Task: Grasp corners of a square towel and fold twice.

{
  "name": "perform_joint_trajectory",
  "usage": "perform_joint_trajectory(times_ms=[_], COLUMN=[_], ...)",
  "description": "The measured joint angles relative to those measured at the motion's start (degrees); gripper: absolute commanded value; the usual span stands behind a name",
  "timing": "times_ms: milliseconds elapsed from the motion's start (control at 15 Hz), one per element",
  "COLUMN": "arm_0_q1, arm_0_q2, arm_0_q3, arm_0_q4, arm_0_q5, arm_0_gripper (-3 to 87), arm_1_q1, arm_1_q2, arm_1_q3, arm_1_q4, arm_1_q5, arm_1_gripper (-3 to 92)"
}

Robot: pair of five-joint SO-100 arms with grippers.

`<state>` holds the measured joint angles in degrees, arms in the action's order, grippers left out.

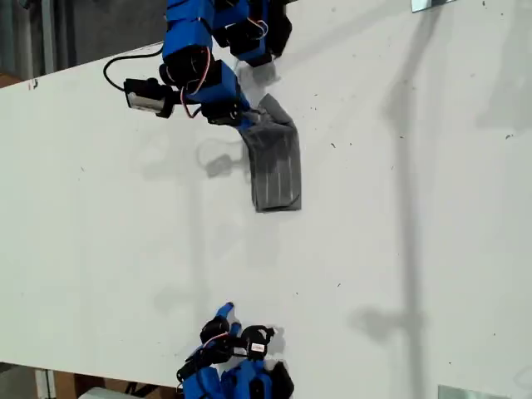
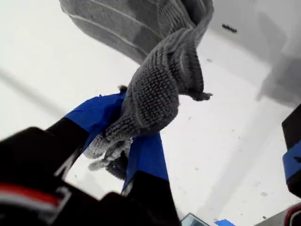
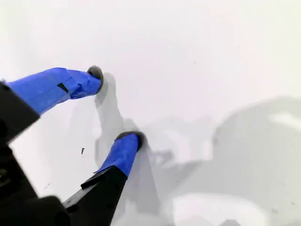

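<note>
My first gripper (image 2: 123, 141), blue-taped jaws pinched on a bunched corner (image 2: 155, 101) of the grey striped towel (image 1: 276, 162), lifting that end off the white table (image 1: 399, 249). Rest of the towel, already doubled into a narrow strip, trailing from the jaws down onto the table, far end lying flat. My second gripper (image 3: 115, 106), jaws spread apart and holding nothing, resting well away from the towel near the table edge at the exterior view's bottom.

Risk, as a judgement: thick wad only partly between the jaws, likely to slip or drag the strip crooked under a one-sided pull. Other corners buried in folds; layer count unclear.
</note>
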<state>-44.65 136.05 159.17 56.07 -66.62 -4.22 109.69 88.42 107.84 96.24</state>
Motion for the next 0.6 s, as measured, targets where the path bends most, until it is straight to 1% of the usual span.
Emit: perform_joint_trajectory(times_ms=[133, 333, 600], arm_0_q1=[0.0, 0.0, 0.0], arm_0_q2=[0.0, 0.35, 0.44], arm_0_q3=[0.0, 0.09, 0.09], arm_0_q4=[0.0, 0.18, 0.18], arm_0_q5=[-0.09, 0.0, 0.0], arm_0_gripper=[22.3, 22.3, 22.2], arm_1_q1=[4.22, 4.92, 2.29], arm_1_q2=[-7.91, -16.79, -19.69], arm_1_q3=[-6.24, -9.76, -9.84], arm_1_q4=[-2.55, -13.45, -24.43], arm_1_q5=[-8.7, -21.45, -28.21], arm_1_gripper=[-0.1, -0.1, -0.1])
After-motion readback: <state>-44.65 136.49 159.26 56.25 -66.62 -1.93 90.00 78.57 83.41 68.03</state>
